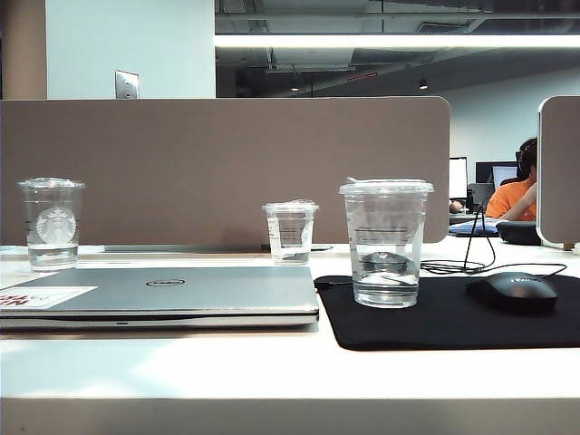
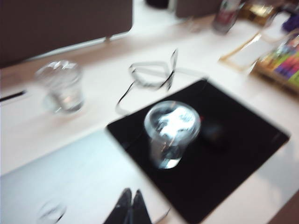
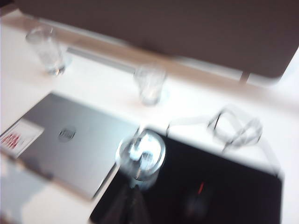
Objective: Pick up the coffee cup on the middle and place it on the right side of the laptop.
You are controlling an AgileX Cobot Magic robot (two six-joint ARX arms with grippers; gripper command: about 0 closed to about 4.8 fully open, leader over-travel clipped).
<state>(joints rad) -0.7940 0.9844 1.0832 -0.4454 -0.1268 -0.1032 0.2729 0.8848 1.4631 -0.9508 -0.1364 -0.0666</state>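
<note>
Cup [image 1: 385,243] stood on mat [image 1: 453,317] at laptop's [image 1: 163,294] three o'clock; left gripper [image 2: 130,207] fingers pressed together, right gripper [image 3: 131,205] fingers too blurred to tell.

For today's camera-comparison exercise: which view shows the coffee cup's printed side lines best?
The exterior view: the coffee cup stands sharp and side-on on the black mat. Both wrist views look down on its lid, blurred, with the lines unreadable.

A black mouse pad [image 1: 453,322] lies at right bearing a black mouse [image 1: 512,292] with its cable [image 1: 458,265] looped behind, a logo cup [image 1: 52,224] stands far left, and a small cup [image 1: 290,232] before the grey divider [image 1: 227,168].
</note>
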